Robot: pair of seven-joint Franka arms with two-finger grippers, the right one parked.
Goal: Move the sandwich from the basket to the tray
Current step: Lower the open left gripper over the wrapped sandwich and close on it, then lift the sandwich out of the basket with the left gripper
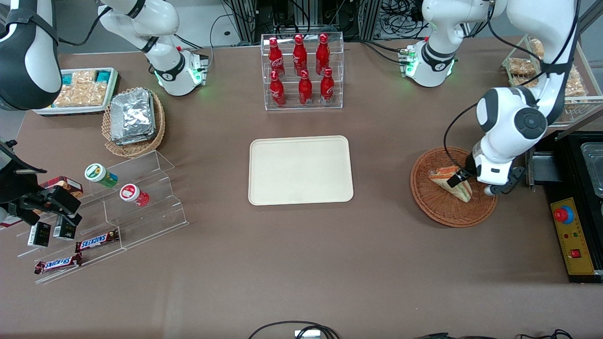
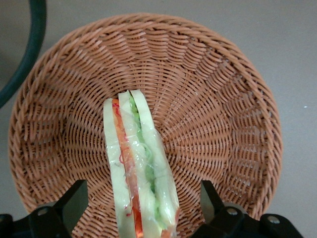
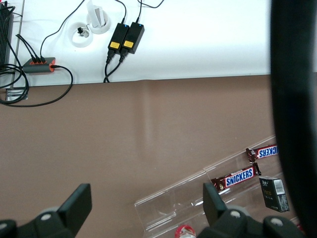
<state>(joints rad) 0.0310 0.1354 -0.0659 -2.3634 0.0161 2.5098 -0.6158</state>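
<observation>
On the brown counter (image 1: 301,263), toward the parked arm's end, a tan wicker basket of foil packets (image 1: 133,117) sits near a clear stepped display holding Snickers bars (image 1: 96,241). At the middle, a clear rack of red cola bottles (image 1: 301,70) stands farther from the front camera than the cream tray (image 1: 300,170), which holds nothing. Toward the working arm's end, the wrapped sandwich (image 1: 452,182) stands on edge in the reddish-brown basket (image 1: 435,207). The gripper (image 2: 141,208) is still above it, its fingers (image 2: 74,203) spread wide apart, not yet down on either side of the sandwich (image 2: 141,173).
</observation>
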